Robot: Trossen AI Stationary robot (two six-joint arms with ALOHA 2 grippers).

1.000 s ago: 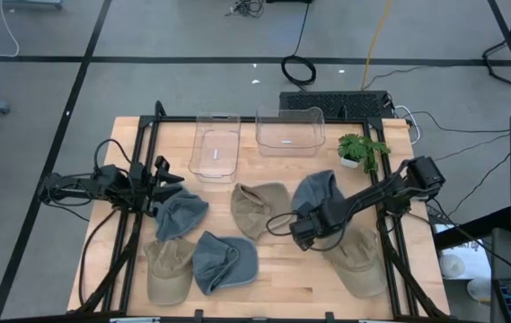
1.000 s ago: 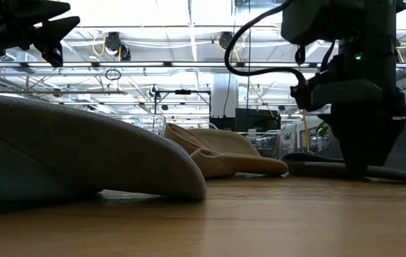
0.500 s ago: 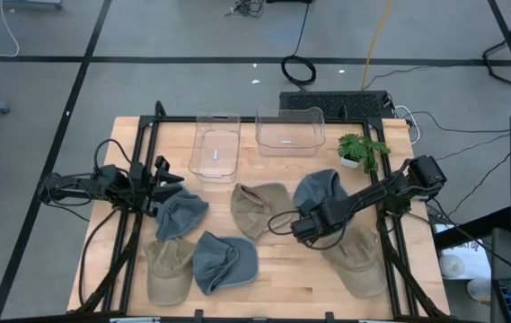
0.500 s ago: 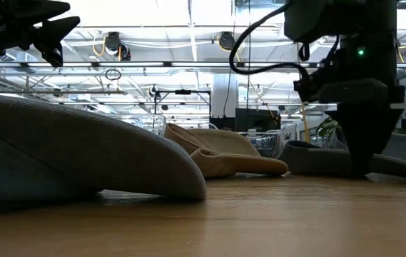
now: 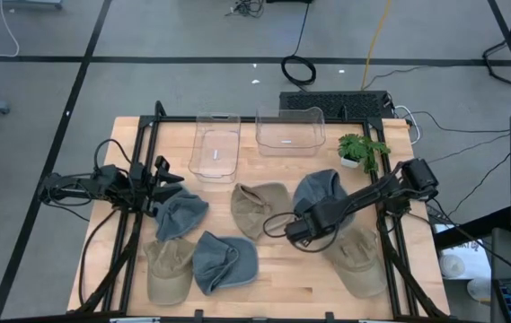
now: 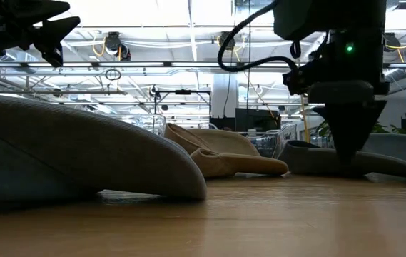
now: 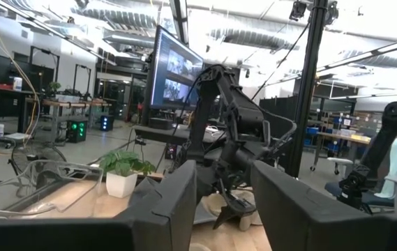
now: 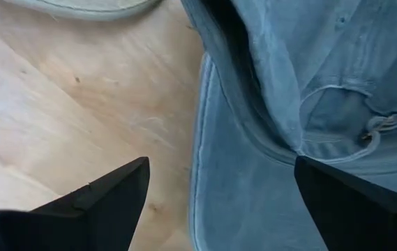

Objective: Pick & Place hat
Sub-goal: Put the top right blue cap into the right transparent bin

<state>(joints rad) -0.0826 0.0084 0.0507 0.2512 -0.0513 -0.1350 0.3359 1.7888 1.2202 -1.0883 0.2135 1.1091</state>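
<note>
Several caps lie crown-up on the wooden table, some blue-grey, some tan. My right gripper (image 5: 297, 232) (image 8: 215, 202) is open and points down at the near-left brim of the blue hat (image 5: 318, 192) (image 8: 289, 104) (image 6: 317, 158). One finger is over bare wood and the other over the brim, with the brim's edge (image 8: 197, 160) between them. My left gripper (image 5: 167, 173) (image 7: 222, 209) is open and waits above the table's left edge, beside a blue-grey hat (image 5: 181, 213). My right gripper comes at the blue hat's brim (image 8: 226, 181) from above, pointing down, and its fingers (image 6: 348, 165) reach down to brim level in the low view. I cannot tell whether they touch the brim or the table.
Two clear bins (image 5: 215, 148) (image 5: 289, 131) stand at the far edge, with a small potted plant (image 5: 361, 149) to their right. A tan hat (image 5: 258, 208) lies left of the blue one and another tan hat (image 5: 356, 261) lies near it. A black frame runs along both table sides.
My right gripper has shifted a little toward the table's far side, along the blue hat's brim, staying low over it. The hats lie where they were.
</note>
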